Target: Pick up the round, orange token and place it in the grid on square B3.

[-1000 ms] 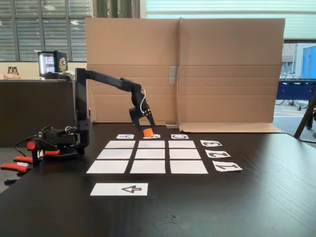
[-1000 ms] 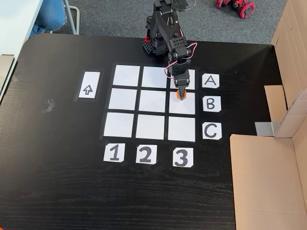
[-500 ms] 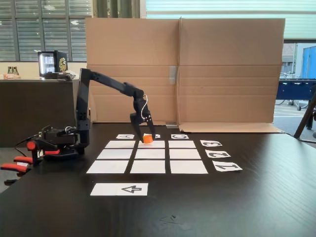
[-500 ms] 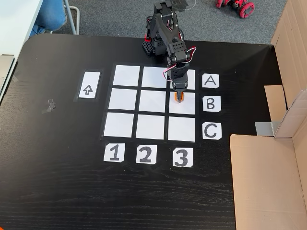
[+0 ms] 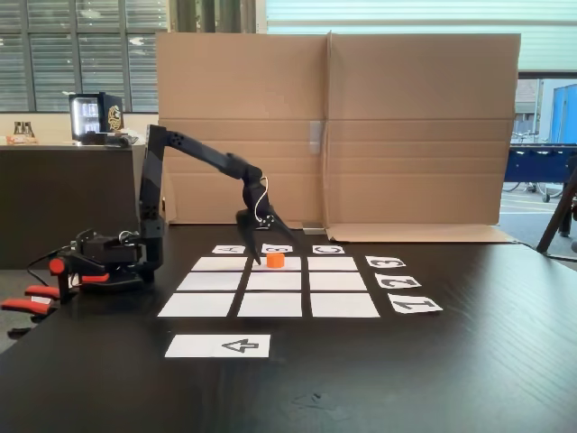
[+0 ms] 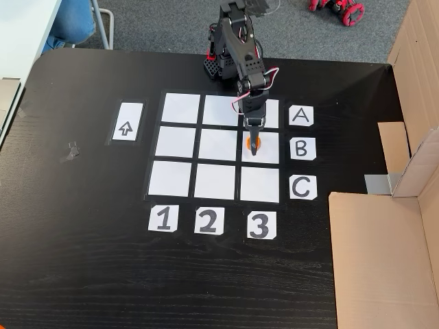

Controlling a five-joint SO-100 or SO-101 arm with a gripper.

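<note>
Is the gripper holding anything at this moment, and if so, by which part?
Nothing is held. The gripper is open above the token, which sits on square B3.

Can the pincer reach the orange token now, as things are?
Probably yes. The pincer hangs open right over the token, which sits on square B3, and nothing lies between them.

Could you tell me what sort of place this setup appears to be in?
Probably a workshop or lab: a dark table with a cardboard screen behind it, window blinds at the back, and a small wheeled robot on the grey carpet.
</note>
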